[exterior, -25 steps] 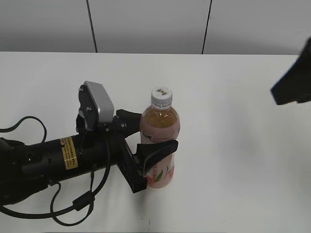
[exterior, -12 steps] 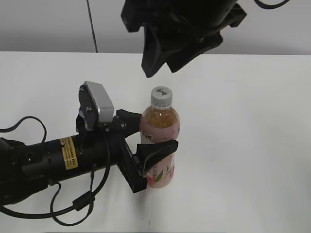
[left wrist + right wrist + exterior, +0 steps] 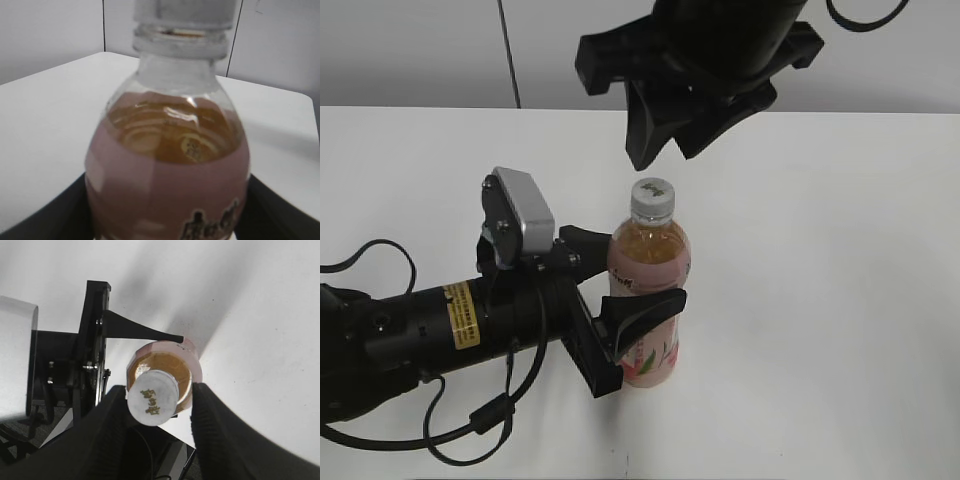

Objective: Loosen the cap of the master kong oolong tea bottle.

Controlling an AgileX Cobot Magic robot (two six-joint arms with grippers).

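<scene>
Clear plastic bottle (image 3: 648,290) upright – left gripper (image 3: 625,285) jaws clamping label; right gripper (image 3: 665,150) jaws wide above round white cap (image 3: 652,195).

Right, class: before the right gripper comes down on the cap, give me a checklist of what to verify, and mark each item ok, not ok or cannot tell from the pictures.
1. Master kong oolong tea bottle stands upright on the table: ok.
2. Left gripper is shut on the bottle body, one finger on each side: ok.
3. Cap is uncovered and visible from above: ok.
4. Right gripper is open, fingers on either side of the cap in the right wrist view: ok.
5. Right gripper is down at cap height: not ok; in the exterior view it hangs above the cap, not touching.
6. Left grip is firm enough to resist twisting: cannot tell.
</scene>
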